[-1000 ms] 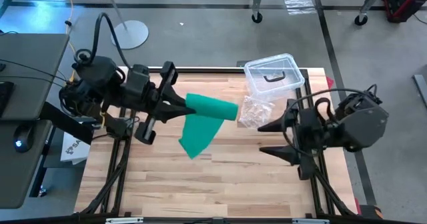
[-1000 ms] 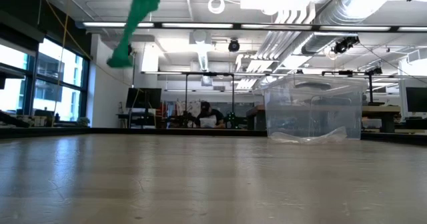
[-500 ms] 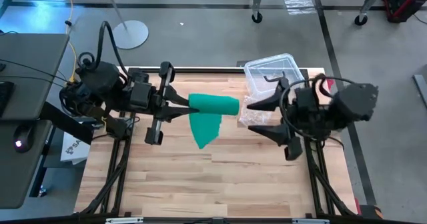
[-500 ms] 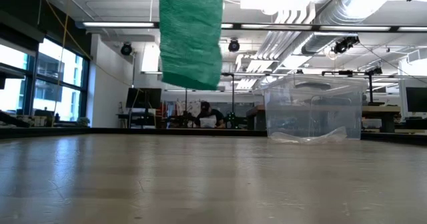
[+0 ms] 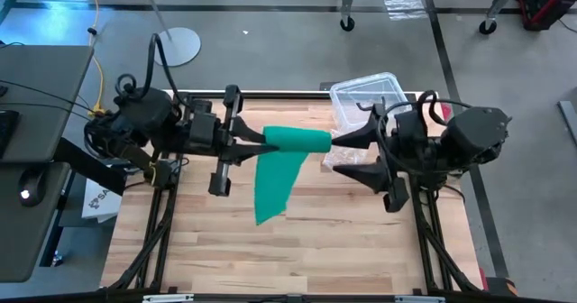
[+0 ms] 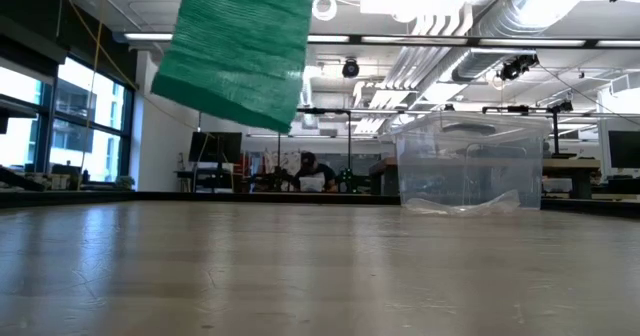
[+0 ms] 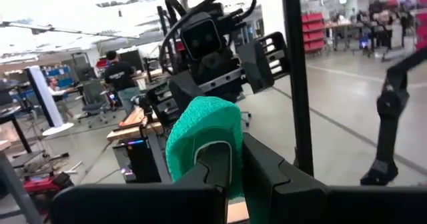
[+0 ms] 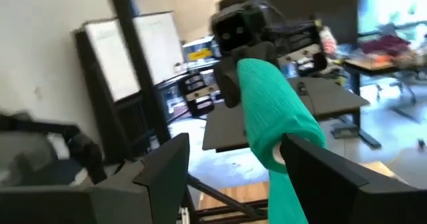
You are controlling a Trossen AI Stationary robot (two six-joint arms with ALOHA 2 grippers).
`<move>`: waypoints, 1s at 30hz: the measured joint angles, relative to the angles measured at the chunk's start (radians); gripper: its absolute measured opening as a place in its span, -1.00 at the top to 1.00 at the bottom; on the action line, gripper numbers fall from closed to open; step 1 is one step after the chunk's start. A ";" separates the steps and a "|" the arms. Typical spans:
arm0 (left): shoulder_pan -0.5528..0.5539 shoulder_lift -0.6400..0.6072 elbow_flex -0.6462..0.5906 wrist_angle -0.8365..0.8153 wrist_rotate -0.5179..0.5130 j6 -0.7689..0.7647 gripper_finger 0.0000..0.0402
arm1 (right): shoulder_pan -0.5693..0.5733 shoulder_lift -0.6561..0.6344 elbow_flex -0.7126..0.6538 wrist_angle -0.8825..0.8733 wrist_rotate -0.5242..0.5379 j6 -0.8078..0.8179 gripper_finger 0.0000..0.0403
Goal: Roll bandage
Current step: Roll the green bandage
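Above the wooden table [image 5: 207, 249], the left gripper [image 5: 263, 142] is clamped on one end of the partly rolled green bandage [image 5: 294, 141], whose loose tail hangs down, while the right gripper [image 5: 350, 155], fingers spread apart, meets the roll's other end beside the clear plastic box [image 5: 370, 94].

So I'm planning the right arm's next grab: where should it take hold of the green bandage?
Probably the free end of the rolled bandage, coming in along its axis from the right gripper's side. The left gripper holds the other end, and the loose tail hangs below.
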 joint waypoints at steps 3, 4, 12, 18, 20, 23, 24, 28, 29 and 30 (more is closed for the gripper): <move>0.000 0.000 0.000 0.006 -0.001 -0.030 0.92 | -0.004 0.016 0.001 0.009 0.008 0.014 -0.16; 0.000 -0.002 0.000 0.006 -0.001 -0.032 0.92 | -0.005 0.025 0.001 0.016 0.005 0.025 -0.16; -0.003 -0.006 0.002 -0.024 0.053 -0.035 0.92 | -0.003 0.100 0.002 0.147 0.012 -0.010 -0.16; 0.000 -0.004 0.002 -0.049 0.108 -0.107 0.92 | -0.001 0.109 0.001 0.150 0.128 -0.012 -0.06; 0.000 -0.004 0.002 -0.055 0.113 -0.151 0.92 | -0.001 0.109 0.001 0.147 0.152 -0.032 0.08; 0.000 -0.004 0.002 -0.053 0.121 -0.216 0.89 | -0.002 0.110 0.000 0.144 0.162 -0.067 0.41; -0.001 -0.003 0.002 -0.051 0.126 -0.243 0.87 | -0.002 0.110 0.000 0.144 0.161 -0.086 0.54; 0.001 -0.002 0.001 -0.071 0.132 -0.396 0.66 | 0.000 0.110 0.000 0.121 0.150 -0.239 0.93; 0.004 -0.003 0.001 -0.077 0.136 -0.436 0.60 | 0.005 0.110 0.000 0.118 0.160 -0.277 0.93; 0.006 -0.005 0.001 -0.080 0.142 -0.476 0.53 | 0.011 0.110 0.000 0.118 0.174 -0.314 0.91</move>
